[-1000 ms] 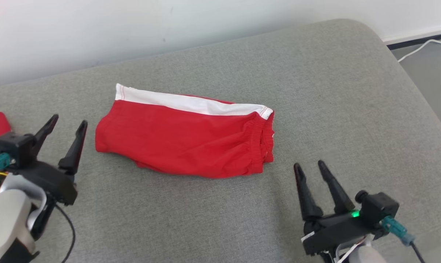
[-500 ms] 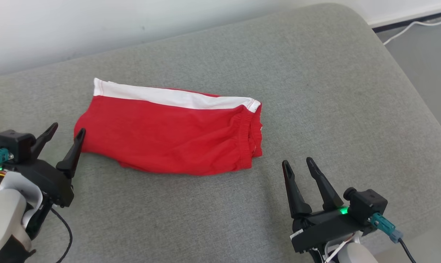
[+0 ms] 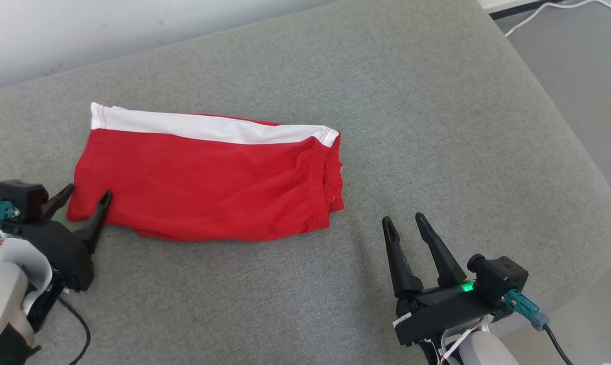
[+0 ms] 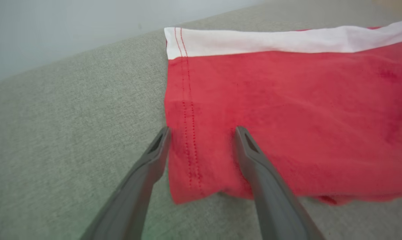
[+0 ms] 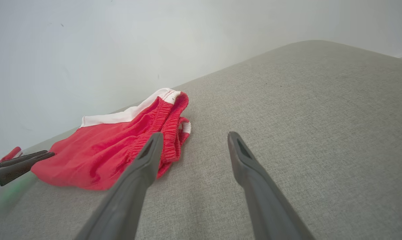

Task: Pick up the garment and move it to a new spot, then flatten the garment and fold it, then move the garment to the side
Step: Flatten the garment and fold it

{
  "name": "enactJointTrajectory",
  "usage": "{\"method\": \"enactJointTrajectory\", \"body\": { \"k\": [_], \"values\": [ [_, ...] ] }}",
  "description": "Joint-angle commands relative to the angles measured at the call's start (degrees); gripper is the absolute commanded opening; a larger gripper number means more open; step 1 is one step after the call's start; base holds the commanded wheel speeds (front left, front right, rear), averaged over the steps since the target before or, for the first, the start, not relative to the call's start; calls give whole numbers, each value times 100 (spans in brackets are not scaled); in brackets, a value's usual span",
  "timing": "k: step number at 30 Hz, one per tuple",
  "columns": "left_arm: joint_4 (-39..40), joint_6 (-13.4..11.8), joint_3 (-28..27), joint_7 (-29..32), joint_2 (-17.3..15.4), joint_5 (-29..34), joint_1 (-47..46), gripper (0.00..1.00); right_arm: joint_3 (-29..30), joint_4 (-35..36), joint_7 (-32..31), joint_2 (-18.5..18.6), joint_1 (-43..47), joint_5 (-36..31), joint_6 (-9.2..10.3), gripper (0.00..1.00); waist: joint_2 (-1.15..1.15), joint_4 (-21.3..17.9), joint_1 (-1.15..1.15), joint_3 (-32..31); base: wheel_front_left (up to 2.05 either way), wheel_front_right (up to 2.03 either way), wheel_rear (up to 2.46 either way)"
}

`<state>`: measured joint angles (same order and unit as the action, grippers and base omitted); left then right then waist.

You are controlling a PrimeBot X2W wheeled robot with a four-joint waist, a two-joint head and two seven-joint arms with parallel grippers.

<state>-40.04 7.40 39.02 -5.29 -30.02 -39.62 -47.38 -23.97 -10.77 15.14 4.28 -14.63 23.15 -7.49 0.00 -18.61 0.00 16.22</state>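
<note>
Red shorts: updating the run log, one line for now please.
red shorts: flat on grey cushion | left gripper: open, over hem | right gripper: open, beside waistband

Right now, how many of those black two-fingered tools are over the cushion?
2. The left tool is open at the left hem of the red shorts; the right tool is open over bare cushion off their right end.

Head view looks down on the garment (image 3: pixel 204 187); both wrist views skim low, sharing it.
</note>
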Motion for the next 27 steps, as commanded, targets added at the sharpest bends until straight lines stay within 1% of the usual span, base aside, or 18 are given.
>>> {"method": "enactJointTrajectory", "body": {
  "k": [1, 7, 8, 9, 10, 14, 19, 27],
  "values": [
    [-121, -2, 45, 101, -13, -75, -34, 100, -19, -22, 14, -21, -45, -33, 0, 100, 0, -47, 0, 37, 0, 0, 0],
    [-178, 3, 215, 419, 74, -423, -27, 100, -35, -64, 14, -44, -77, -67, 0, 100, 0, -55, 0, 33, 0, 0, 0],
    [-165, 3, 258, 440, 54, -457, -33, 75, -46, -62, 14, -47, -82, -78, 0, 100, 0, -50, 0, 26, 0, 0, 0],
    [-137, 4, 307, 428, 39, -492, -38, 26, -47, -56, 14, -51, -86, -83, 0, 100, 0, -45, 0, 19, 0, 0, 0],
    [-115, 4, 346, 387, 27, -527, -38, 0, -46, -56, 14, -51, -88, -94, 0, 100, 0, -37, 0, 8, 0, 0, 0],
    [-67, 0, 439, 168, -37, -568, -12, 0, -35, -69, 14, -32, -51, -134, 0, 100, 0, 22, 0, -89, 0, 0, 0],
    [-33, -11, 542, -22, 69, -503, 173, 0, -13, -105, 14, 25, 53, -136, 0, 100, 0, 161, 0, -270, 0, 0, 0],
    [199, -265, 572, -373, 304, -597, 700, 0, 123, -157, 14, 161, 189, -174, 0, 100, 0, 480, 0, -661, 0, 0, 0]
  ]
}}
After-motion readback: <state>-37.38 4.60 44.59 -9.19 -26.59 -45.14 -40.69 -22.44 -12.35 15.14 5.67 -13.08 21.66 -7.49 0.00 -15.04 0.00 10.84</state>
